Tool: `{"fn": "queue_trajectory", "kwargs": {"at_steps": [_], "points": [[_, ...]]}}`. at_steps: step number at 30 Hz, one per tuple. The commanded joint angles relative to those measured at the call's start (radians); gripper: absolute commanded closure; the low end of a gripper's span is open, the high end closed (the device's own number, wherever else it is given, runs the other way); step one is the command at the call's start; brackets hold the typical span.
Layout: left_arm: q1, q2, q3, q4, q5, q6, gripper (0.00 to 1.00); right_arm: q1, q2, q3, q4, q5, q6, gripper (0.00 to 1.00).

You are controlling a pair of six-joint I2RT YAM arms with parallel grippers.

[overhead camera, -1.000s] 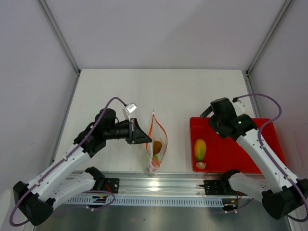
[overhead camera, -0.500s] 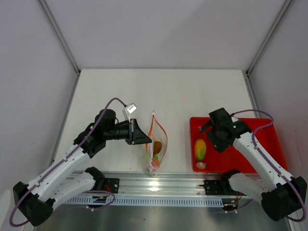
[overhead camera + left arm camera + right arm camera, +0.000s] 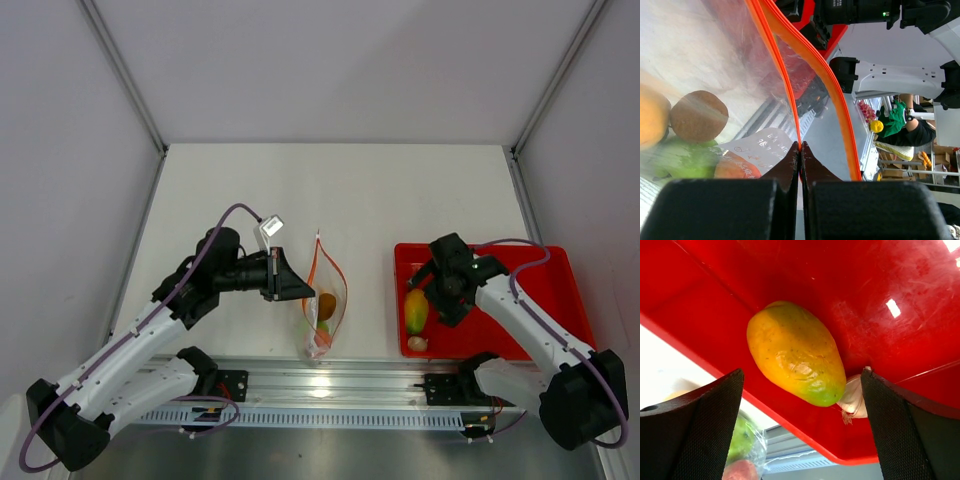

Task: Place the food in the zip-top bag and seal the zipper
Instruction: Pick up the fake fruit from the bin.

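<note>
My right gripper [image 3: 801, 372] has swung from the back of the red tray [image 3: 850, 290] to the mango [image 3: 795, 352] at its front, jaws wide astride it, nothing gripped; my left gripper [image 3: 800, 150] stays clamped on the zipper [image 3: 790, 100], holding the zip-top bag [image 3: 326, 295] open, so the mango's next.

Small print on a white label [image 3: 765, 145] on the zip-top bag [image 3: 705, 40] is too blurred to read.

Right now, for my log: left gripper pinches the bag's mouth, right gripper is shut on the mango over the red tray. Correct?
No: the right wrist view shows the right gripper open, straddling the mango lying in the red tray. The rest holds.
</note>
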Motion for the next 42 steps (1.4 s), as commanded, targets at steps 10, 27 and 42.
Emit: {"fn": "queue_trajectory", "kwargs": {"at_steps": [10,27,42], "points": [[-0.003,-0.005,0.008,0.015,0.011,-0.005,0.99,-0.005,0.075,-0.053,0.114,-0.044,-0.058,0.01],[-0.005,0.002,0.011,0.016,0.011,-0.002,0.99,-0.005,0.116,-0.099,0.179,-0.089,-0.052,0.03],[-0.005,-0.001,0.005,0.019,0.011,-0.005,0.99,-0.005,0.064,-0.113,0.182,-0.083,-0.043,0.48]]}}
